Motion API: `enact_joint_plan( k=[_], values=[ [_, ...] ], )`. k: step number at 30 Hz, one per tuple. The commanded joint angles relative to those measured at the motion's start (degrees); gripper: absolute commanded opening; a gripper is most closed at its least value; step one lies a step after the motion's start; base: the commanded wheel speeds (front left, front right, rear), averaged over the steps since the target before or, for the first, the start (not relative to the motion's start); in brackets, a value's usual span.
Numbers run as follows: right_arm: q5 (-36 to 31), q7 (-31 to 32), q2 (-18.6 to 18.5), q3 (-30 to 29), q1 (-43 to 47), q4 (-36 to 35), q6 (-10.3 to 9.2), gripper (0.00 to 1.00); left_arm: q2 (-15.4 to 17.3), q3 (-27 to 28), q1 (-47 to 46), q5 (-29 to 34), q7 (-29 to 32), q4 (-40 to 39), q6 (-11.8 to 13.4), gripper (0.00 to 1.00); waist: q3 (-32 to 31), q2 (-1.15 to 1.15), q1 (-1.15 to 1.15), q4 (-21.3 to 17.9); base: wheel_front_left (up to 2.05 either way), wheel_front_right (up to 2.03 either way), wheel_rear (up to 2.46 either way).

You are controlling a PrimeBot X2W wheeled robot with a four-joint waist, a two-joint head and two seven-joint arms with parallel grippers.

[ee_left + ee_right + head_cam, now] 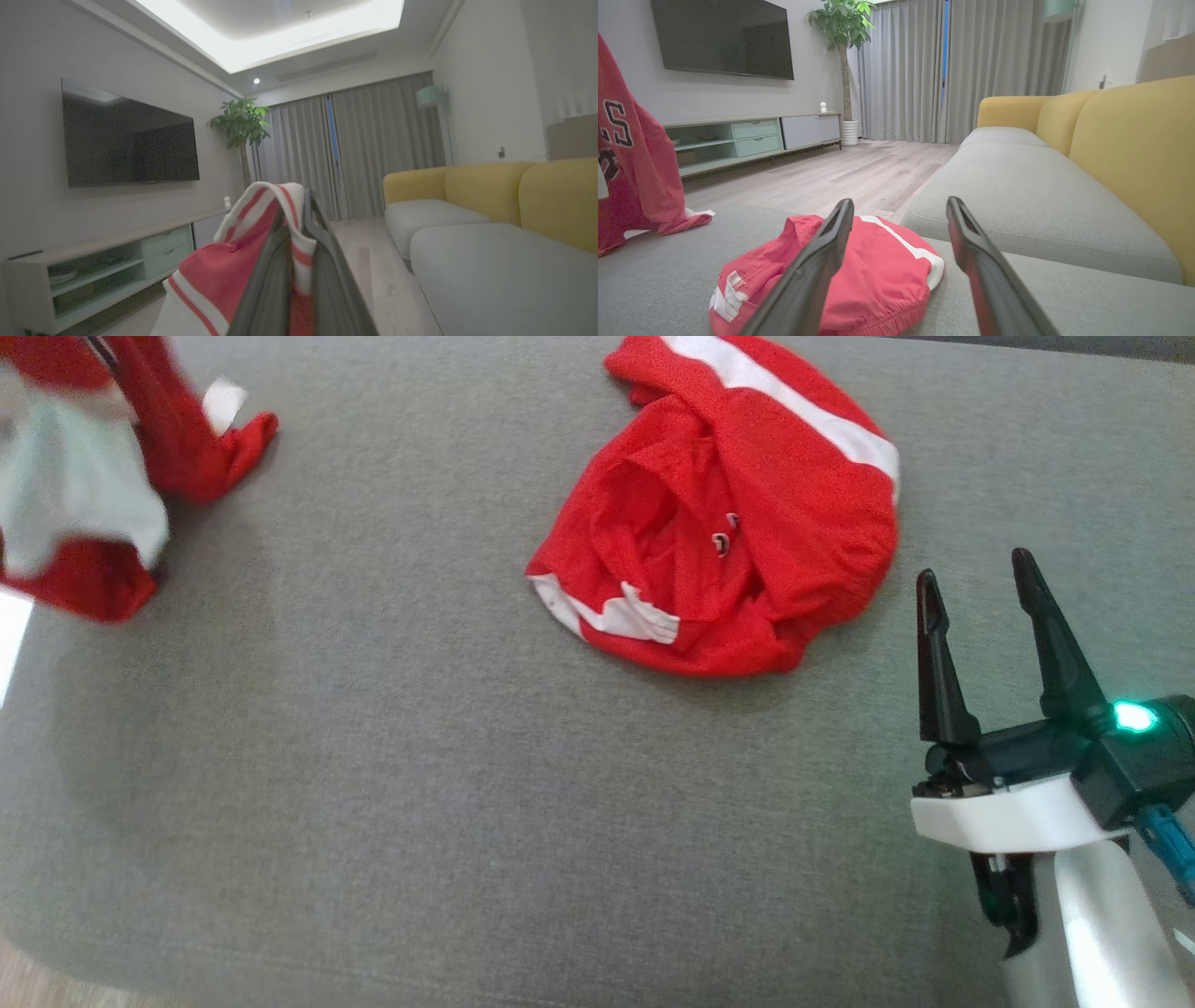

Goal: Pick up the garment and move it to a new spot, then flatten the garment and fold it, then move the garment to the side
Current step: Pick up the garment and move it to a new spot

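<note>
The grey seat cushion (373,756) is coarse woven fabric, matt. At its far left, the garment (177,429) is thin matt cloth, red with white panels. Near the cushion's middle, the smaller red piece (738,541) is a dull, fine-textured knit. At the cushion's right, the right gripper (976,567) has matt dark plastic fingers above a glossy white shell (1008,817). Beyond the cushion, the floor (859,172) is smooth pale wood.
</note>
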Motion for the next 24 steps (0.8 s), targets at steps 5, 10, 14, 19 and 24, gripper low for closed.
enact_joint_plan(
  k=[5, 10, 14, 19, 24],
  values=[
    [-0.69, 0.1, -0.37, 1.86, -1.13, -1.77, -0.05, 1.0, 2.8, 4.12, 7.05, -2.07, -0.36, 1.4, 0.92, 0.0, 1.23, 0.0, 0.01, 1.72, 0.0, 0.0, 0.0],
    [-0.62, 0.1, -0.52, 1.97, -1.15, -1.62, -0.05, 1.0, -0.36, 4.76, 14.23, -4.17, -0.69, 6.17, -0.75, 0.0, 1.48, 0.0, 0.01, 1.32, 0.0, 0.0, 0.0],
    [0.68, 0.1, -0.44, 1.15, -0.76, -1.52, -0.05, 1.0, -2.16, 4.07, 17.64, -2.48, -0.77, 10.11, -0.67, 0.0, 1.39, 0.0, 0.01, 0.57, 0.0, 0.0, 0.0],
    [1.07, 0.1, -0.35, 0.88, -1.16, -1.58, -0.05, 1.0, -3.7, 4.46, 19.66, 1.02, -0.79, 10.67, 0.54, 1.0, 0.41, 0.0, 0.01, -1.02, 0.0, 0.0, 0.0],
    [1.06, 0.1, -0.25, 0.7, 0.34, -0.51, -0.05, 1.0, -7.59, 8.44, 23.35, 3.56, -0.8, 3.22, 2.03, 1.0, -3.55, 0.0, 0.01, -2.66, 0.0, 0.0, 0.0]
  ],
)
